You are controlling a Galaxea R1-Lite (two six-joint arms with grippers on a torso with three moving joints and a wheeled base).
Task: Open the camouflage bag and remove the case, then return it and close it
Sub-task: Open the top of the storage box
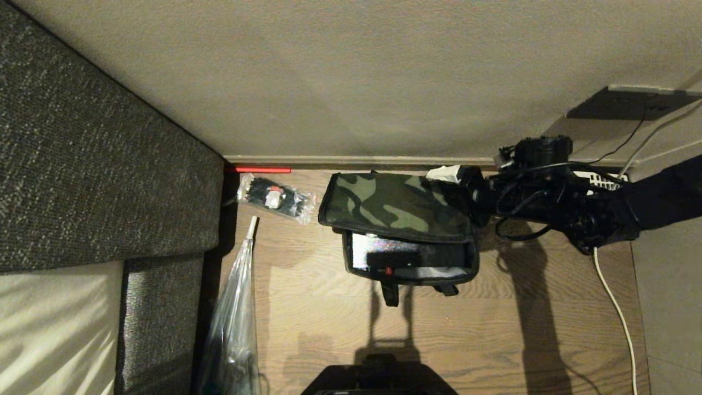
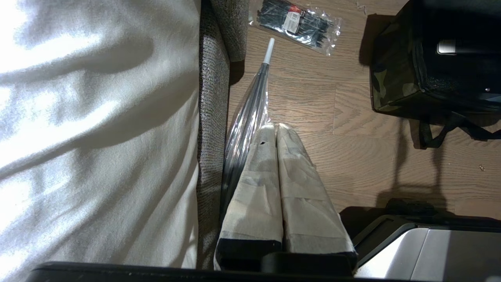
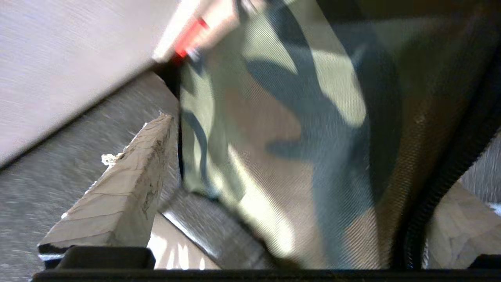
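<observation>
Wood floor by the wall — bag (image 1: 395, 208) sitting there, lid half-raised, case (image 1: 408, 258) showing inside. Right gripper (image 1: 458, 176) straddling the lid's far edge, fingers wide. Left gripper (image 2: 277, 131) idling, fingers together. Next — probably closing the lid.

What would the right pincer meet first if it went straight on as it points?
Probably the bag's lid: the open right pincer has camouflage fabric filling the gap between its fingers.
</observation>
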